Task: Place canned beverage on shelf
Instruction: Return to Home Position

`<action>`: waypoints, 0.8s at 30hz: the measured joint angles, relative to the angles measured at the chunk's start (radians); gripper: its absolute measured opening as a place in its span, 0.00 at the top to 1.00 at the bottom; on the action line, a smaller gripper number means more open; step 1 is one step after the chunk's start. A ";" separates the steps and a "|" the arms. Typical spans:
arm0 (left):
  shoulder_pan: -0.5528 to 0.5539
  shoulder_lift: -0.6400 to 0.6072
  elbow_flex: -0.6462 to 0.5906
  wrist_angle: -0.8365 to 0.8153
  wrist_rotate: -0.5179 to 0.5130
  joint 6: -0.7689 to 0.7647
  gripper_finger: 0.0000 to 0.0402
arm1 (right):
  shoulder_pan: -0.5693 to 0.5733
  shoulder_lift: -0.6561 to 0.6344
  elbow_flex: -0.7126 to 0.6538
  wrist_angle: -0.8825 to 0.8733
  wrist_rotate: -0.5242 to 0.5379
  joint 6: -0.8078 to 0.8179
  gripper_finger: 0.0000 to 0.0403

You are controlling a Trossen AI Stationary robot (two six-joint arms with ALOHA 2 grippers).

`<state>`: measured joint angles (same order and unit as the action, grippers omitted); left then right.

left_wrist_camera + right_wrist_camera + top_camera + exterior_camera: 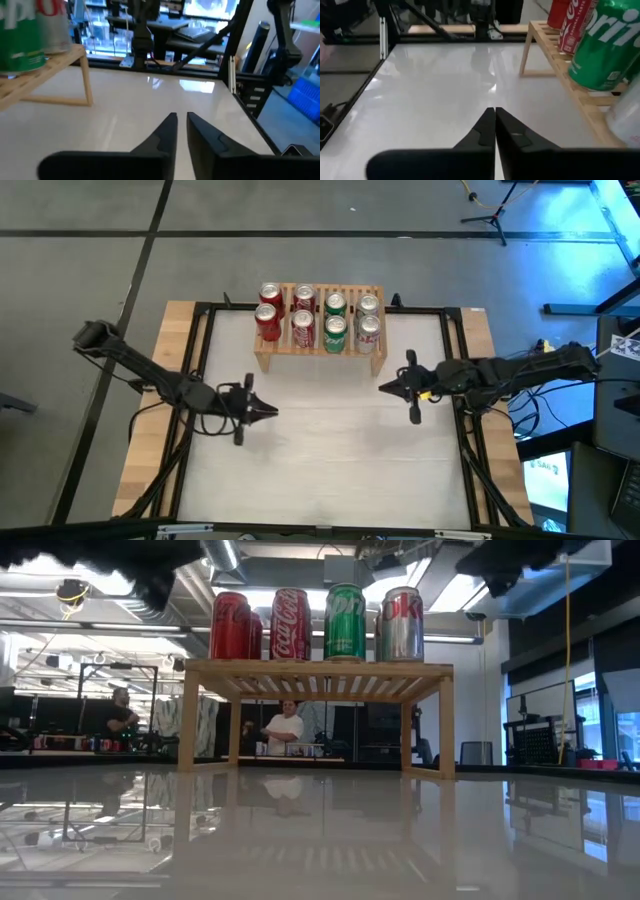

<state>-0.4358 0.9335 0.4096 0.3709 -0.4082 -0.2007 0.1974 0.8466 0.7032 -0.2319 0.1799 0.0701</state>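
Over the middle of the white table [330, 480], both arms are hanging free and are holding nothing. The left gripper [270, 410] is hovering left of the centre with its tip pointing to the right. Its fingers [167, 132] are almost pressed together, leaving only a thin slit between them. The right gripper [385, 390] is hovering on the opposite side, a little closer to the shelf [318, 667], and is pointing to the left. Its fingers are pressed fully together. The two grippers are well apart, with bare tabletop between them.

Behind them, toward the far edge of the table, the shelf of pale wood is standing on its side legs. Eight cans are standing upright on its slatted top, in two rows of four. Two red cans [267, 322] are at the left end, then two red-and-white cans [302, 328], then two green cans [334, 330]. Two silver cans [368, 332] are at the right end, one behind the other.

Farther back in the room, two people [288, 728] are showing in the low view, one of them in a white shirt, seen under the shelf.
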 joint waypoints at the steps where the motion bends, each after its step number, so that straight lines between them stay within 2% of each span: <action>1: 0.000 -0.026 -0.039 0.027 -0.003 0.001 0.93 | 0.000 -0.010 -0.027 0.031 0.000 0.001 0.98; 6: -0.001 -0.084 -0.205 0.157 -0.014 0.015 0.99 | -0.001 -0.029 -0.158 0.108 0.066 0.045 1.00; 10: 0.000 -0.086 -0.270 0.226 -0.150 0.058 0.99 | -0.001 -0.020 -0.205 0.092 0.150 0.093 1.00; 15: 0.005 -0.085 -0.288 0.206 -0.176 0.081 0.99 | -0.001 -0.020 -0.255 0.172 0.055 0.049 1.00; 19: 0.039 -0.147 -0.338 0.197 -0.095 0.151 1.00 | -0.002 -0.022 -0.283 0.188 -0.010 0.002 1.00; 21: 0.076 -0.199 -0.385 0.207 -0.017 0.127 1.00 | -0.002 -0.037 -0.303 0.190 -0.051 0.001 1.00; 24: 0.127 -0.288 -0.402 0.093 0.055 0.073 1.00 | -0.002 -0.085 -0.330 0.224 -0.087 0.000 1.00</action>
<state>-0.3091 0.6460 0.0074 0.4640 -0.3531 -0.1279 0.1959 0.7614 0.3734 -0.0083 0.0933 0.0696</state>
